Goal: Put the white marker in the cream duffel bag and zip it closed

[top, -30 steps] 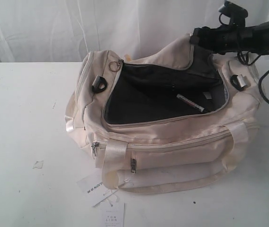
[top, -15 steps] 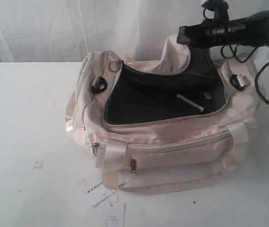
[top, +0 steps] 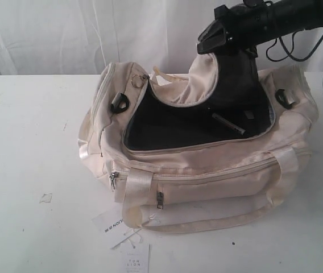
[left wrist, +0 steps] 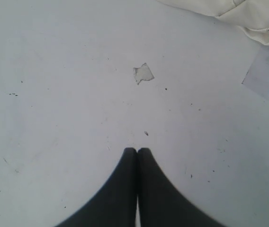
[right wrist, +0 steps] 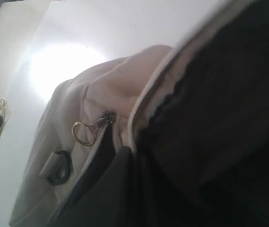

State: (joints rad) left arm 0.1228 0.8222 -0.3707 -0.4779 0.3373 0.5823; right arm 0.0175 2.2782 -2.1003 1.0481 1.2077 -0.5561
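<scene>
Your left hand point(left wrist: 137, 151) hung over the bare surface point(left wrist: 54, 94) with its fingers pressed together and nothing between them. A torn paper scrap point(left wrist: 143, 74) lay just ahead of it, and a hang tag point(left wrist: 267, 73) lay further off by the bag's corner. That hand was idle and well apart from the work. In the exterior view the cream duffel bag point(top: 207, 170) sat with its top wide open. The ring-shaped zip pull point(top: 137, 81) rested at the 10 o'clock corner of the opening. The white marker point(top: 228, 124) was already inside, lying on the dark lining toward the 3 o'clock end and clear of the zipper track. At 12 o'clock your right hand point(top: 210, 41) appeared clamped on the edge of the flap point(top: 207, 79) and held it upright, though its fingers did not show plainly in either view. I judged the step in hand to be the closing. It called for laying the flap down flat, so that its grey edge met the track all round, before anything pulled on the zip. The soft fabric looked likely to bunch. The left hand was therefore best brought to the 9 o'clock end to steady the bag near the ring. The marker needed to stay off the teeth.
</scene>
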